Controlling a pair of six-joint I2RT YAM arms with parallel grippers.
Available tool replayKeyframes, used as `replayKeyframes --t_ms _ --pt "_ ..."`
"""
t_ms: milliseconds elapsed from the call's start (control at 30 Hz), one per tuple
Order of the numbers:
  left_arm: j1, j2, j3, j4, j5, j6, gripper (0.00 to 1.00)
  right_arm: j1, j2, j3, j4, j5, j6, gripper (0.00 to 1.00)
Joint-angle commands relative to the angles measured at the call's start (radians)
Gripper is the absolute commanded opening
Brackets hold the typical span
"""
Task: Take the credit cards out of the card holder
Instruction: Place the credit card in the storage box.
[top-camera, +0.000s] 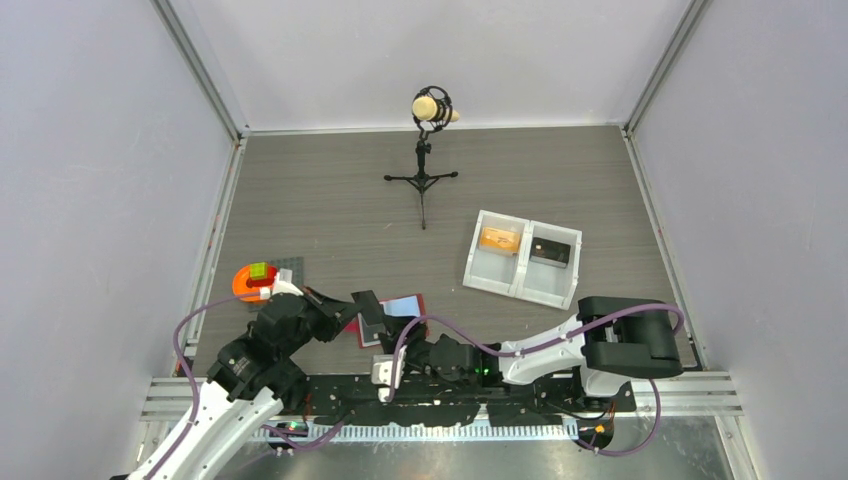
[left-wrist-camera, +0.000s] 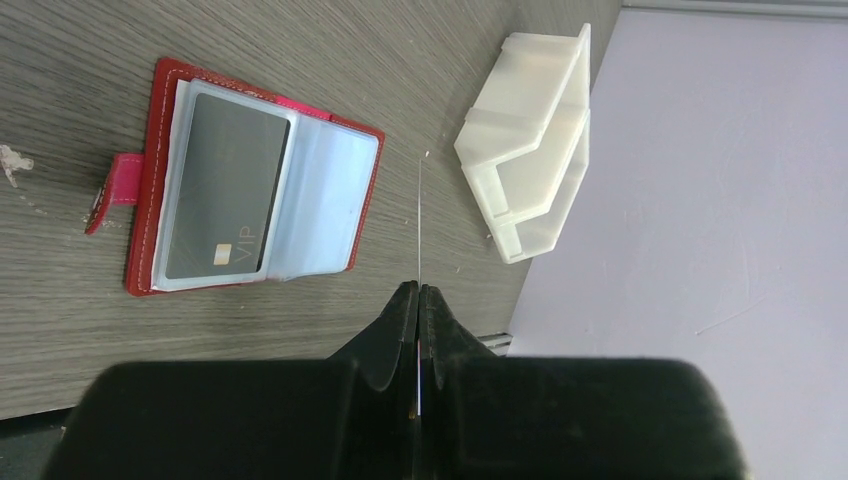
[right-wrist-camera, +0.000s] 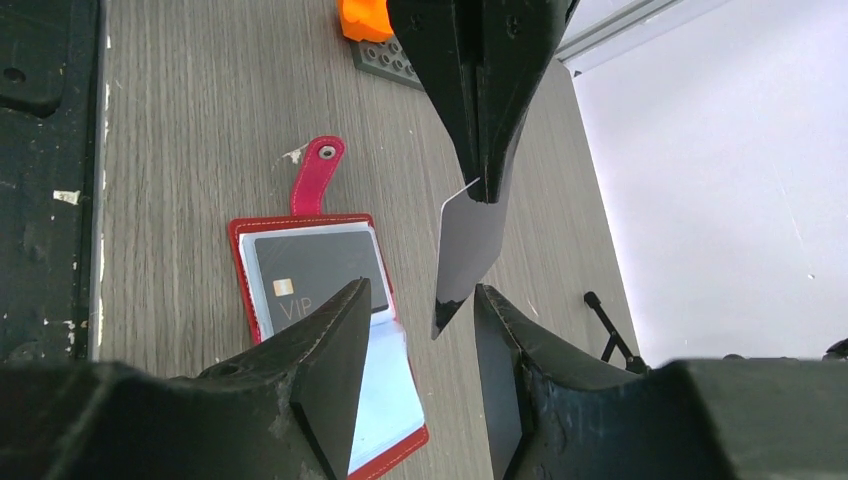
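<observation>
I see the left gripper (right-wrist-camera: 483, 190) clamped on a grey card (right-wrist-camera: 465, 250) near the open card holder (left-wrist-camera: 335, 200), the right gripper (right-wrist-camera: 422, 295) spread open around the card's lower corner.

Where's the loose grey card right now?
In the right wrist view the grey card hangs mid-frame, pinched by the left gripper, just right of the open card holder on the table.

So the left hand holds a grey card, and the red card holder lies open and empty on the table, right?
Not empty: the left wrist view shows a dark VIP card inside the card holder. The left hand does hold a grey card.
</observation>
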Motion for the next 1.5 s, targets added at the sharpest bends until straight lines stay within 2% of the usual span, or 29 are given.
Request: replayKeyframes --t_ms 0,133,233,267,333,367,400,500,600,700,833,900,1033,1267,1333,1467 --pt "-0.001 -0.005 0.023 0.004 -0.015 0.002 0.0 0.009 0.014 0.056 0.04 0.028 -0.023 0.5" --pt "-0.001 -0.006 0.011 0.03 0.014 -0.012 0.0 0.009 0.041 0.067 0.087 0.081 -0.036 0.38" --pt "-0.001 -0.01 0.008 0.041 0.027 -0.018 0.0 0.009 0.059 0.071 0.111 0.105 -0.048 0.23" --pt "-0.001 -0.012 0.009 0.042 0.029 -0.018 0.0 0.009 0.062 0.07 0.126 0.109 -0.05 0.11" --pt "-0.001 -0.017 0.014 0.041 0.03 -0.015 0.0 0.009 0.064 0.059 0.148 0.121 -0.043 0.06" --pt "-0.001 -0.021 0.014 0.045 0.028 -0.008 0.01 0.008 0.06 0.056 0.154 0.124 -0.035 0.06" --pt "-0.001 -0.025 0.014 0.055 0.023 0.01 0.06 0.005 0.057 0.054 0.16 0.129 -0.011 0.05" --pt "-0.001 -0.044 0.015 0.069 0.002 0.078 0.31 -0.004 0.009 0.054 0.1 0.12 0.075 0.05" --pt "-0.001 -0.056 0.018 0.066 -0.017 0.165 0.49 -0.032 -0.074 0.111 -0.133 0.091 0.262 0.05" --pt "-0.001 -0.064 0.022 0.058 -0.024 0.247 0.58 -0.085 -0.147 0.13 -0.271 0.009 0.418 0.05" --pt "-0.001 -0.079 0.029 0.058 -0.009 0.383 0.6 -0.186 -0.241 0.128 -0.418 -0.167 0.586 0.05" --pt "-0.001 -0.09 0.032 0.06 0.0 0.433 0.61 -0.239 -0.276 0.135 -0.472 -0.304 0.662 0.05" --pt "-0.001 -0.112 0.036 0.054 0.0 0.491 0.61 -0.322 -0.32 0.133 -0.506 -0.466 0.779 0.05" --pt "-0.001 -0.149 0.034 0.085 0.037 0.6 0.61 -0.382 -0.346 0.118 -0.516 -0.559 0.868 0.05" --pt "-0.001 -0.148 0.04 0.114 0.105 0.659 0.61 -0.394 -0.346 0.131 -0.543 -0.595 0.87 0.05" --pt "-0.001 -0.087 0.117 0.103 0.24 0.805 0.61 -0.43 -0.349 0.181 -0.663 -0.77 0.86 0.05"
